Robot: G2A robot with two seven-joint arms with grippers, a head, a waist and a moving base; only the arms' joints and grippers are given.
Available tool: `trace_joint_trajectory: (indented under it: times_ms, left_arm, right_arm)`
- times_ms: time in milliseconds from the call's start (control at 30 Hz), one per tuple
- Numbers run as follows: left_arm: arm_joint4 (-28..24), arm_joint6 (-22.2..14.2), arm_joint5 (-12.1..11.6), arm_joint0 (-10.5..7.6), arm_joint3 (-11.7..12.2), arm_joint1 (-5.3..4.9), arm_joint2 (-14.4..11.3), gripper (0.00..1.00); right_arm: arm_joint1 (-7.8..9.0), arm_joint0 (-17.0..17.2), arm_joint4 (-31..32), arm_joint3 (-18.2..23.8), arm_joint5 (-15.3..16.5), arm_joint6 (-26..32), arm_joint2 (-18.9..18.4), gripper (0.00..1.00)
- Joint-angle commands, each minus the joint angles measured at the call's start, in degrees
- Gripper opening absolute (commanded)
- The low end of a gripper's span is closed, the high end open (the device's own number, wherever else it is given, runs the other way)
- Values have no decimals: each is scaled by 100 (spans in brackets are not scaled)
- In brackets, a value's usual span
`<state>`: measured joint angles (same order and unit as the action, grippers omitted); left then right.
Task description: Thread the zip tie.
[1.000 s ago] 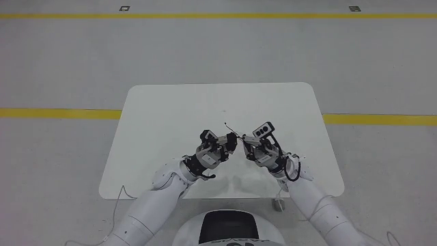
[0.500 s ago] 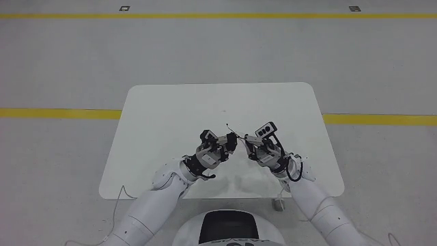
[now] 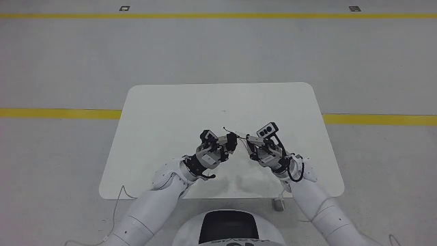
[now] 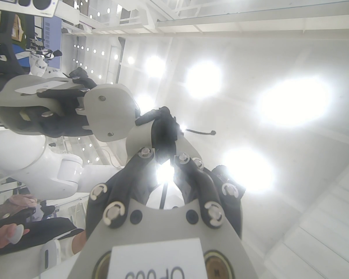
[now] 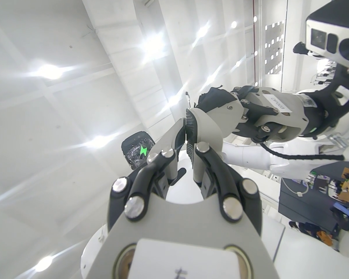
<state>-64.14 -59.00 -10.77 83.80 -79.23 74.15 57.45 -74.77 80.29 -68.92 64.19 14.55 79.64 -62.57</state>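
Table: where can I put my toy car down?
The table is bare across its far half, and along both sides outside the arms. It is crowded at the near middle, where the left gripper and right gripper hold the zip tie.

Only a short part of the thin black plastic zip tie (image 4: 200, 132) is hidden between the pinched pads of the left end effector (image 4: 165, 134); the rest sticks out. The right end effector (image 5: 186, 127) grips it too. From the top view the tie is too small to tell head from tail.
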Motion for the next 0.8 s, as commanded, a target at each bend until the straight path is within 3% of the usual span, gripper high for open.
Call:
trace_joint_trajectory:
  times_ms: [0,767]
  left_arm:
    - [0,0,0,0,0,0,0,0]
    - [0,0,0,0,0,0,0,0]
  right_arm:
    - [-2,2,1,-5,-3,0,-8,0]
    - [-11,39,-29,-58,0,0,-82,0]
